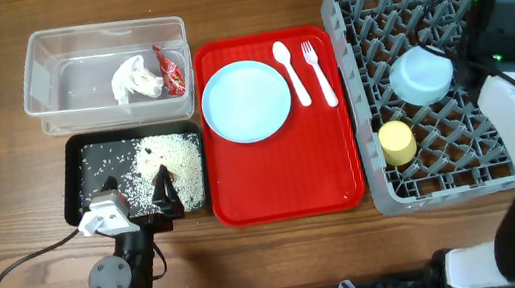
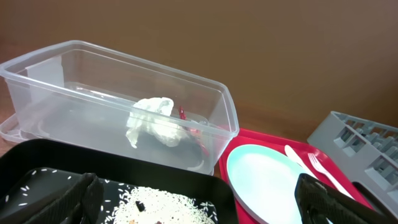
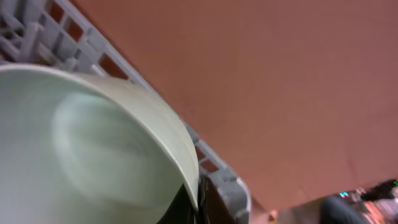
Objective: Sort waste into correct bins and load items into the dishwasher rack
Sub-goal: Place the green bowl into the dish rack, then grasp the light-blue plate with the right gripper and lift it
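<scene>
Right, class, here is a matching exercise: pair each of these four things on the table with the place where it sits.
Things:
1. napkin
2. rice scraps
3. light-blue plate
4. yellow cup

Places:
A. on the red tray
B. in the dishwasher rack
C. in the clear tub
D. in the black tray

Pairs: 1-C, 2-D, 3-A, 4-B
</scene>
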Controlling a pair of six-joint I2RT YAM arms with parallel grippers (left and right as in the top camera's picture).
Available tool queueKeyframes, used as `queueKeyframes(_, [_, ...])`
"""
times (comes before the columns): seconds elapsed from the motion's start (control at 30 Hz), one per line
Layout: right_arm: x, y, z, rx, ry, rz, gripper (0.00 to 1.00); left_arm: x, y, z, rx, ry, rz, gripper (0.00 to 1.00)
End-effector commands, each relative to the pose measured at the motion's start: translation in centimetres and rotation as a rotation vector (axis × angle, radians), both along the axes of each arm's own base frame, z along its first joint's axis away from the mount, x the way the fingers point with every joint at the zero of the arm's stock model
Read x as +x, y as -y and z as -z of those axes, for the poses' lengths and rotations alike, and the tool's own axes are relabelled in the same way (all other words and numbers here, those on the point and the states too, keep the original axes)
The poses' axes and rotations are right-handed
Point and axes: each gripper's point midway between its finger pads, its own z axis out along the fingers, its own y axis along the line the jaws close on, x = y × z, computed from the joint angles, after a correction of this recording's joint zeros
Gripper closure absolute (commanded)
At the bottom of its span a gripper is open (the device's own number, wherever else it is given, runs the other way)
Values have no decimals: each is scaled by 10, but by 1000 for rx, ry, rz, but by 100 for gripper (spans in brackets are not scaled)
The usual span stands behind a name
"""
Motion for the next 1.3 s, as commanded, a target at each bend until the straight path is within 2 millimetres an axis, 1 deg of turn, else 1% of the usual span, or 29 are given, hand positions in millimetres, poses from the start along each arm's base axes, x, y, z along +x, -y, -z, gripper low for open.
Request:
queueKeyframes(0.0, [0, 9, -6, -93, -117, 49, 96, 0, -3, 0, 9, 6, -13, 0])
queueKeyframes(0.1, [11, 7, 1, -68, -139, -13, 96, 0, -3, 0, 9, 6, -13, 0])
queueKeyframes(0.17, [15, 8, 11, -70, -183, -22, 96, 0, -3, 0, 9, 7, -13, 0])
queueKeyframes(0.23, [18, 10, 28, -83, -279, -18, 96, 0, -3, 0, 9, 6, -13, 0])
queueKeyframes(0.33, [21, 12, 40, -102, -330, -2, 96, 0, -3, 0, 9, 6, -13, 0])
queueKeyframes(0.37, [23, 10, 41, -102, -330, -8, 96, 0, -3, 0, 9, 6, -13, 0])
queueKeyframes(0.43, [35, -7, 46, -91, -348, -81, 93, 0, -3, 0, 9, 6, -13, 0])
queueKeyframes(0.47, [38, -16, 51, -85, -373, -113, 92, 0, -3, 0, 9, 7, -13, 0])
queueKeyframes(0.5, [38, -19, 53, -85, -382, -121, 92, 0, -3, 0, 9, 6, -13, 0])
queueKeyframes(0.57, [37, -27, 60, -82, -416, -139, 86, 0, -3, 0, 9, 6, -13, 0])
queueKeyframes(0.6, [38, -32, 60, -84, -415, -145, 74, 0, -3, 0, 9, 6, -13, 0])
queueKeyframes(0.63, [40, -38, 58, -89, -410, -158, 57, 0, -3, 0, 9, 6, -13, 0])
queueKeyframes(0.67, [46, -50, 54, -95, -390, -187, 48, 0, -3, 0, 9, 6, -13, 0])
queueKeyframes(0.73, [58, -77, 41, -107, -338, -261, 45, 0, -3, 0, 9, 7, -13, 0])
queueKeyframes(0.77, [67, -98, 30, -106, -287, -326, 44, 0, -3, 0, 9, 6, -13, 0])
queueKeyframes(0.8, [79, -134, 15, -83, -230, -464, 43, 0, -3, 0, 9, 6, -13, 0])
queueKeyframes(0.83, [84, -165, 4, -69, -204, -580, 41, 0, -3, 0, 9, 6, -13, 0])
queueKeyframes(0.87, [88, -203, -10, -50, -167, -711, 36, 0, -3, 0, 9, 6, -13, 0])
queueKeyframes(0.9, [85, -252, -25, -19, -129, -867, 33, 0, -3, 0, 9, 6, -13, 0])
queueKeyframes(0.93, [79, -291, -29, 43, -96, -983, 29, 0, -3, 0, 9, 6, -13, 0])
queueKeyframes(0.97, [70, -322, -26, 130, -82, -1074, 28, 0, -3, 0, 9, 6, -13, 0])
queueKeyframes(1.0, [49, -378, -5, 393, -79, -1230, 28, 0, -3, 0, 9, 6, -13, 0])
queueKeyframes(1.03, [29, -421, 11, 626, -99, -1342, 28, 0, -3, 0, 9, 6, -13, 0])
queueKeyframes(1.07, [9, -450, 24, 868, -111, -1380, 28, 0, -3, 0, 9, 6, -13, 0])
queueKeyframes(1.1, [-19, -484, 41, 1209, -159, -1349, 26, 0, -3, 0, 9, 6, -13, 0])
queueKeyframes(1.13, [-26, -488, 55, 1323, -181, -1250, 26, 0, -3, 0, 9, 6, -13, 0])
queueKeyframes(1.17, [-27, -485, 69, 1340, -194, -1171, 26, 0, -3, 0, 9, 6, -13, 0])
queueKeyframes(1.23, [-14, -464, 101, 1287, -151, -954, 27, 0, -3, 0, 9, 6, -13, 0])
queueKeyframes(1.27, [-6, -457, 114, 1278, -111, -857, 28, 0, -3, 0, 9, 7, -13, 1])
